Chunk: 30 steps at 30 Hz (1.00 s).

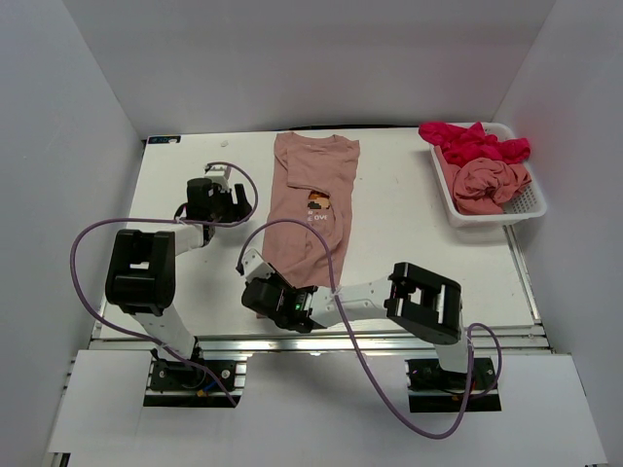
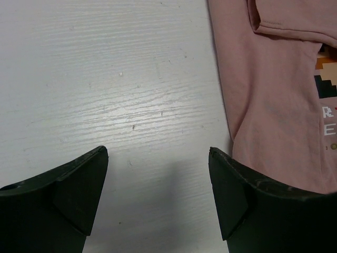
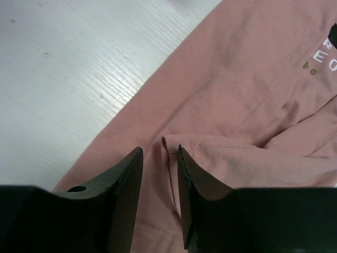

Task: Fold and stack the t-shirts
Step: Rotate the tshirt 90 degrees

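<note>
A dusty salmon-pink t-shirt (image 1: 310, 170) with a pixel-art chest print (image 1: 318, 202) lies folded into a long strip on the white table, collar at the far end. My right gripper (image 1: 255, 263) is over its near left hem. In the right wrist view the jaws (image 3: 159, 149) stand narrowly apart astride a folded-over hem edge (image 3: 171, 153) of the shirt (image 3: 247, 79). My left gripper (image 1: 237, 197) is wide open and empty over bare table, just left of the shirt's edge (image 2: 274, 105); its own view shows the gap (image 2: 158, 153) over the tabletop.
A white mesh basket (image 1: 531, 209) stands at the far right with a bright magenta-red t-shirt (image 1: 472, 143) and a bundled salmon-pink t-shirt (image 1: 492, 180) in it. Purple cables loop from both arms over the near table. White walls enclose the table (image 1: 409, 243).
</note>
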Each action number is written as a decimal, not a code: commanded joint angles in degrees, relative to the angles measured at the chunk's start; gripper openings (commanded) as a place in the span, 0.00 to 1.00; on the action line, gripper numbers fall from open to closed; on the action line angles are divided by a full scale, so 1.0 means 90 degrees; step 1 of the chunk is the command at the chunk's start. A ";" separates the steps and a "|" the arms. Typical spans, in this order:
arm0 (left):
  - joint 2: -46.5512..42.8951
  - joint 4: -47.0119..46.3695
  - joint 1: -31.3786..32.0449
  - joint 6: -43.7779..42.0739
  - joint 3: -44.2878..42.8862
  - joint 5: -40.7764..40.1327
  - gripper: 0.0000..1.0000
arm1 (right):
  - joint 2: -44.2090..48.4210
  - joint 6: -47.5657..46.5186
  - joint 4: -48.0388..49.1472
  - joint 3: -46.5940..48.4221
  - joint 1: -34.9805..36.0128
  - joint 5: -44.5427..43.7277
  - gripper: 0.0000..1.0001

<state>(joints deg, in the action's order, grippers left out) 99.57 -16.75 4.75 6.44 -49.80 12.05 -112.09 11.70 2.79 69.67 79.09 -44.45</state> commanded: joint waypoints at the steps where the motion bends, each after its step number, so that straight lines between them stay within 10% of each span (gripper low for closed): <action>1: -0.0370 -0.0101 0.0009 -0.0071 0.0084 0.0145 0.86 | -0.0094 0.0096 -0.0075 0.0247 -0.0086 -0.0179 0.39; 7: -0.0428 -0.0062 0.0009 -0.0071 0.0074 0.0126 0.86 | -0.0143 0.0213 -0.0153 0.0228 -0.0126 -0.0062 0.28; 12: -0.0438 -0.0053 0.0009 -0.0071 0.0045 0.0126 0.86 | -0.0055 0.0320 -0.0212 0.0131 -0.0155 -0.0091 0.00; 21: -0.0477 0.0094 0.0009 -0.0090 -0.0004 0.0126 0.86 | 0.0375 0.0262 -0.0192 -0.0153 -0.0243 -0.0179 0.00; 24: -0.0477 0.0084 0.0009 -0.0081 -0.0004 0.0116 0.86 | 0.0355 0.0223 -0.0232 -0.0153 -0.0243 -0.0169 0.59; 30: -0.0467 0.0006 0.0009 -0.0041 0.0026 0.0106 0.86 | 0.0336 0.0233 -0.0261 -0.0017 -0.0194 -0.0013 0.69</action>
<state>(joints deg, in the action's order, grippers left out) 98.45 -16.53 4.75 6.04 -49.23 12.51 -111.68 13.41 0.01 68.45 77.12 -44.56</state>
